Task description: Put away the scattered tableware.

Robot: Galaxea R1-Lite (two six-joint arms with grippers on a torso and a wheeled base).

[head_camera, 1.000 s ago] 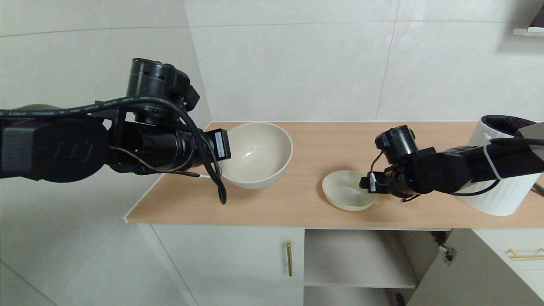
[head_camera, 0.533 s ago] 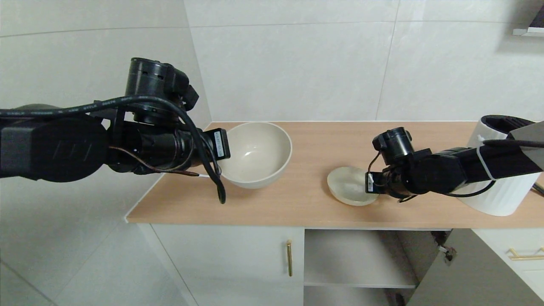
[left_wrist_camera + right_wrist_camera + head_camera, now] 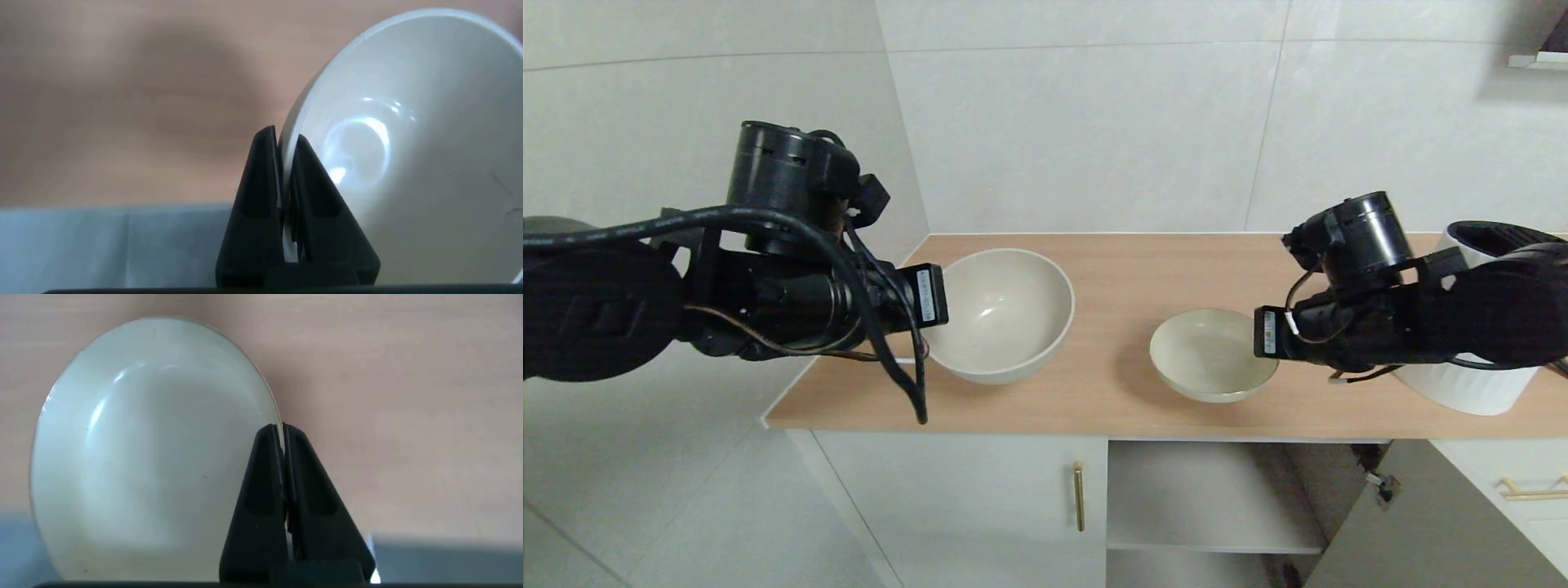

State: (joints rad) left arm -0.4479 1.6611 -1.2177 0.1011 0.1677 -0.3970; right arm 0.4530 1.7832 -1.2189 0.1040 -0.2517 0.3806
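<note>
left gripper (image 3: 283,147) clamping large cream bowl (image 3: 1005,310) at wooden countertop (image 3: 1111,269) left end, right gripper (image 3: 283,437) pinching small bowl (image 3: 1205,351) mid-countertop, white ribbed container (image 3: 1462,388) standing just behind right arm

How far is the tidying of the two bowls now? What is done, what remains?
Done: nothing is stored yet. In hand: the left pincer is shut on the rim of the large bowl, and the right pincer is shut on the rim of the small bowl; both bowls are over the counter. Remaining: both must go to storage, probably the open cabinet shelf below.
</note>
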